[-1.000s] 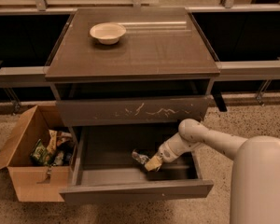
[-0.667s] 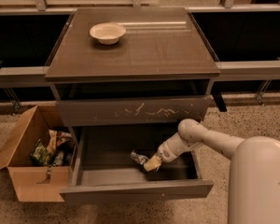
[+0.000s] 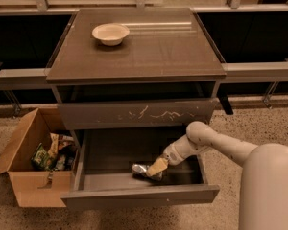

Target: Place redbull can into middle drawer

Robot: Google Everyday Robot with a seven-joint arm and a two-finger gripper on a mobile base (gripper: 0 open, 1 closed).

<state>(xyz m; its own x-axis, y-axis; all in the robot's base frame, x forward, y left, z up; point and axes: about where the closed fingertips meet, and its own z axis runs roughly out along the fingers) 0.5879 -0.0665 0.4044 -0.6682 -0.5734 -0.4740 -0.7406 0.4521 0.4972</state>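
Observation:
The redbull can (image 3: 141, 169), small and silvery, lies on its side on the grey floor of the open middle drawer (image 3: 139, 196), a little right of centre. My gripper (image 3: 157, 167) reaches down into the drawer from the right and sits over the can's right end, touching it. The arm (image 3: 216, 143) crosses the drawer's right side.
The drawer above is closed, and its front (image 3: 134, 114) has white scratches. A cream bowl (image 3: 110, 33) stands on the cabinet top at the back left. An open cardboard box (image 3: 24, 176) with snack packets sits on the floor to the left of the drawer.
The can now sits a little lower and flatter on the drawer floor. The gripper and arm have barely moved.

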